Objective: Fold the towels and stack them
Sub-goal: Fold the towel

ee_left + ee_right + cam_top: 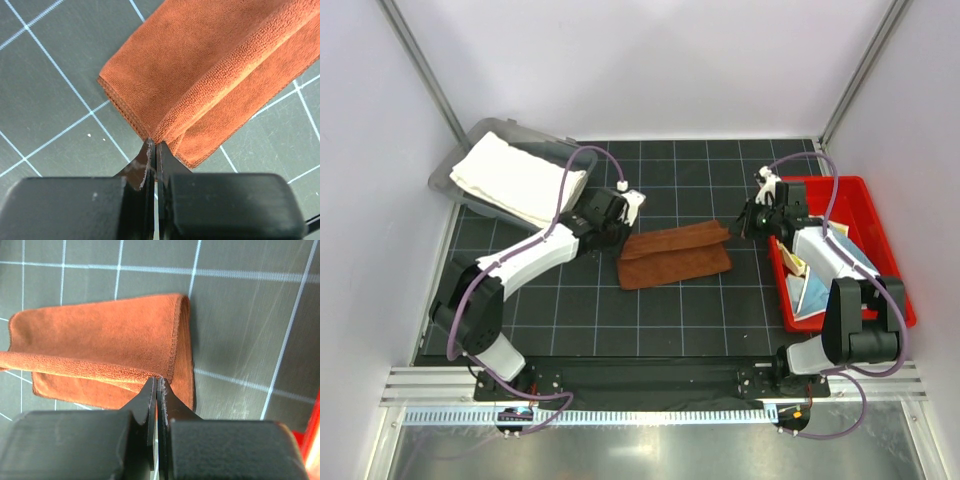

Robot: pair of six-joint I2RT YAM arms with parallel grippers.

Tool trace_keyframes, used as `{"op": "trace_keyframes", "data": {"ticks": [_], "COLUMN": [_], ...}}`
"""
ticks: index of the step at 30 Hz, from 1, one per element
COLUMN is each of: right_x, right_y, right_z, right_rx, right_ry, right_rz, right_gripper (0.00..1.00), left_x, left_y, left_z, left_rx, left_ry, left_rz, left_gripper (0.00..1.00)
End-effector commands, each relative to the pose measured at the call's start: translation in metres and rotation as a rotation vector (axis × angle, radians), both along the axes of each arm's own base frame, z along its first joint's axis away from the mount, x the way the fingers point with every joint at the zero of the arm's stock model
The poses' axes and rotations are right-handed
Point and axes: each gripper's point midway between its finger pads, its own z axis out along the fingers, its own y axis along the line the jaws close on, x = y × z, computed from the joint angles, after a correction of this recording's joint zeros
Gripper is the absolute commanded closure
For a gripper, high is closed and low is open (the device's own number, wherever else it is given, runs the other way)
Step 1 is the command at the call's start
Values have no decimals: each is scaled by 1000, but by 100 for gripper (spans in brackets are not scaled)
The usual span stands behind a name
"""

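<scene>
Left claw [152, 150]: jaws were pressed together, with a thin hem of the rust-brown towel [200, 65] nipped between the tips. In the overhead view it sat at the towel's left end.
Right claw [156, 385]: its jaws were likewise closed, pinching the same raised edge at the opposite end, right of centre in the overhead view.
Rust-brown towel: it lay at the centre of the overhead frame on the black grid mat [570, 300]. One long layer was lifted into a ridge between the two claws, and the rest lay flat beneath (already doubled, judging by the stacked hems).
Reason for the hold: a pinch at each end probably kept the edge taut, so the flap could be carried across evenly rather than sagging in the middle.
Cream-white towel [515, 178]: it sat folded in the clear bin [480, 135] at the upper left, well apart from the brown one. That bin looked like the stacking spot.
Red bin [860, 190]: at the right of the frame beside the right arm, it held light-blue and yellowish cloth, partly hidden by the arm and apparently waiting its turn.
Step in hand: a lengthwise fold of the brown towel, by my reading.
Risk: uneven travel of the two claws would skew the fold.
</scene>
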Motion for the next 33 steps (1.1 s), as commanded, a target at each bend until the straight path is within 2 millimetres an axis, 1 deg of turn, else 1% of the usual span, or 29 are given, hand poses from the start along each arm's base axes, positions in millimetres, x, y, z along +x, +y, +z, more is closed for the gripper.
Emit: {"op": "trace_keyframes", "data": {"ticks": [1,2,3,4,5,6,8,9,10,12,13,14,15,16,17,18,19,20,21,22,23,25,26,27,28,29,30,32,33], "right_x": [-3,-8,-10,-12,-16,-17,-21,-23,-25,-30,-31,-37,-41,-40,-48,-50,-48,-53,-52,-48,-44,-38,-35,-34,-33,-33,-33,-34,-35], "right_y": [-4,-4,-3,-4,-4,-4,-4,-4,-3,-3,-6,-11,-11,-11,-10,-12,-13,-15,-13,-9,-1,7,11,15,19,20,21,16,9], "right_z": [-1,-8,-11,-14,-19,-21,-25,-26,-27,-30,-30,-34,-34,-27,-28,-23,-15,-12,-7,5,11,15,14,11,1,-3,-9,-29,-38], "right_rx": [21,25,28,28,28,29,34,37,39,36,28,13,12,19,22,17,12,5,12,26,40,78,89,94,103,107,106,68,30], "right_ry": [-16,-3,6,12,26,33,55,64,76,106,112,153,178,189,229,225,214,239,238,216,193,182,183,192,220,232,243,276,293], "right_rz": [-60,-59,-63,-72,-75,-76,-82,-84,-83,-89,-101,-134,-143,-155,-164,-174,-176,-186,-192,-185,-168,-182,-178,-172,-168,-163,-160,-166,-182], "right_gripper": [99,99,99,99,99,99,99,98,98,94,86,80,76,74,73,71,69,68,67,67,67,67,67,67,68,68,68,68,68], "left_x": [-4,-6,-9,-10,-7,-12,-15,-18,-22,-29,-32,-35,-39,-46,-51,-54,-59,-60,-60,-61,-60,-55,-54,-48,-47,-52,-54,-62,-69], "left_y": [2,1,3,4,11,9,9,7,6,2,4,4,5,3,1,1,4,3,2,-1,-7,-19,-25,-30,-34,-42,-49,-54,-54], "left_z": [4,1,-5,-6,-9,-12,-15,-15,-17,-18,-20,-22,-23,-23,-23,-22,-21,-15,-10,-6,-1,5,5,5,1,-9,-15,-29,-45], "left_rx": [13,26,44,61,108,131,156,149,145,139,143,148,158,154,152,155,159,145,128,102,68,10,-8,-29,-36,-64,-87,-107,-122], "left_ry": [-36,-38,-33,-40,-64,-68,-73,-67,-61,-53,-52,-52,-51,-36,-24,-18,-7,-14,-21,-16,-15,-23,-17,-15,-3,53,78,134,174], "left_rz": [19,20,18,22,44,27,21,13,5,-1,1,2,6,1,-6,-4,7,15,27,38,48,64,63,97,111,116,111,119,141], "left_gripper": [99,99,99,99,100,100,99,98,95,92,87,83,79,71,70,69,66,63,61,59,59,58,58,58,58,58,58,57,58]}}
